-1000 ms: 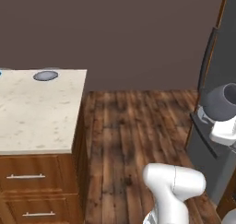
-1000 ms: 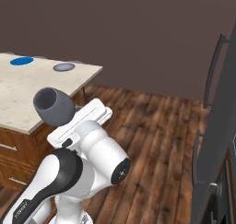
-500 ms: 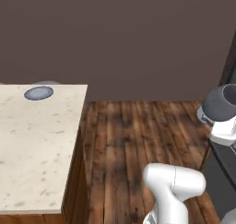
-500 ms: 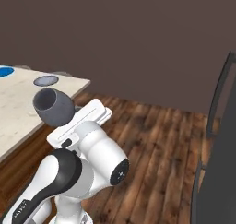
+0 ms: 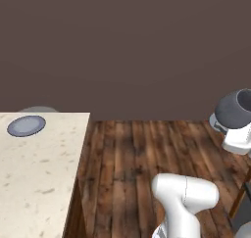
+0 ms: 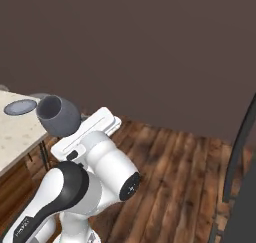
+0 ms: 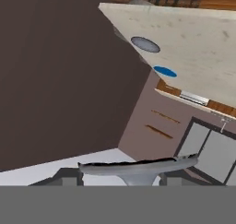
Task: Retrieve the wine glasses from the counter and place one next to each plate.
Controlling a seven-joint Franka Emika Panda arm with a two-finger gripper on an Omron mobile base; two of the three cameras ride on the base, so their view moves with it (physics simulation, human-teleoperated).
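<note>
— Where is the dark grey wine glass (image 6: 59, 115) just now?

— At the pincer. In the right base view its wide bowl sticks out past the white hand, mouth tipped up and to the left. In the left base view the same bowl shows at the right edge, above the hand. In the hand view its round foot (image 7: 138, 168) lies flat across the bottom, right at the fingertips.

— So the pincer (image 7: 123, 179) is gripping it?

— It looks so: the foot lies across the two dark tips, and the glass hangs in the air with nothing under it. The stem is hidden, so I cannot see the exact contact.

— And the plates?

— Both lie well away from the pincer, on the beige speckled island top (image 5: 34, 183). The grey plate with the bluish rim (image 5: 26, 126) sits near the far edge of it. In the hand view the bright blue plate (image 7: 165, 71) lies beyond the grey one, further from the pincer along the same top.

— What is under the pincer?

— Dark wooden floor (image 5: 142, 154), with the plain brown wall (image 6: 150, 52) ahead.
</note>
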